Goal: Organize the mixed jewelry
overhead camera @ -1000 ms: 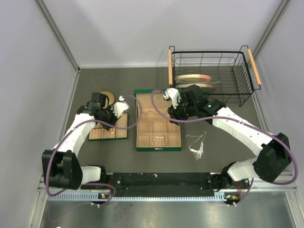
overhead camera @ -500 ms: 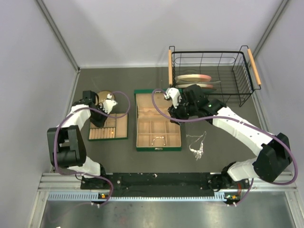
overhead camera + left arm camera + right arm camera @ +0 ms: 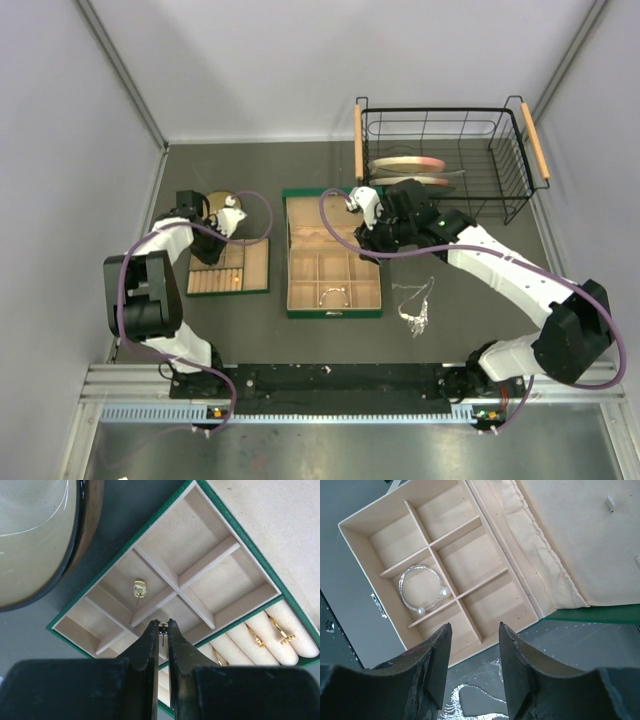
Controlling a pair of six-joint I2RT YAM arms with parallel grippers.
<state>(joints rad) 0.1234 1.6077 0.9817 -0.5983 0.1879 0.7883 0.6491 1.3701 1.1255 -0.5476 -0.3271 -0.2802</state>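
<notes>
My left gripper (image 3: 163,625) is shut on a tiny gold stud earring (image 3: 163,626) and holds it just above the compartments of the small green tray (image 3: 235,528). A second gold earring (image 3: 140,588) lies in one compartment, and gold rings (image 3: 256,640) sit in the ring rolls. In the top view this gripper (image 3: 212,250) is over the tray's far left part. My right gripper (image 3: 474,630) is open and empty above the right edge of the large green box (image 3: 296,309). A silver bracelet (image 3: 422,587) with pearl ends lies in a box compartment. A silver chain necklace (image 3: 413,305) lies on the table to the right of the box.
A round wooden bowl (image 3: 222,203) stands just beyond the small tray, close to my left gripper, and shows in the left wrist view (image 3: 35,530). A black wire basket (image 3: 520,150) with plates stands at the back right. Grey walls close in both sides.
My left arm has moved slightly left over the tray, by the bowl. The right arm has not moved.
</notes>
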